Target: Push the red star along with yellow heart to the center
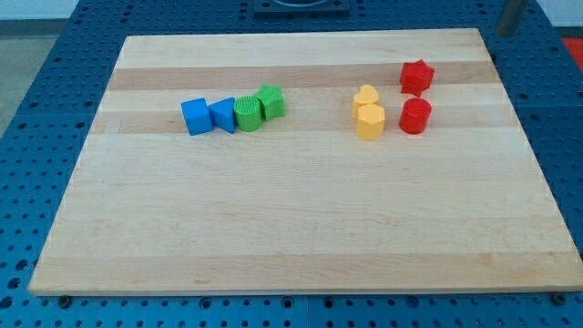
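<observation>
Sitting at the surface's (301,228) right top, red star (416,76) lies near yellow heart (365,97); the tip is faintly seen past the board's top-right corner, claw state unknowable.

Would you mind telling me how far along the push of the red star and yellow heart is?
Nothing looks done: the red star and yellow heart both sit in the board's upper right, apart. Nothing is in hand; my tip is not clearly visible. Both pushes toward the center remain.

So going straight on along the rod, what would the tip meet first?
Probably the blue table past the board's top-right corner, under my tip; depth is unclear. The red star, the nearest block, sits apart toward the view's left.
</observation>
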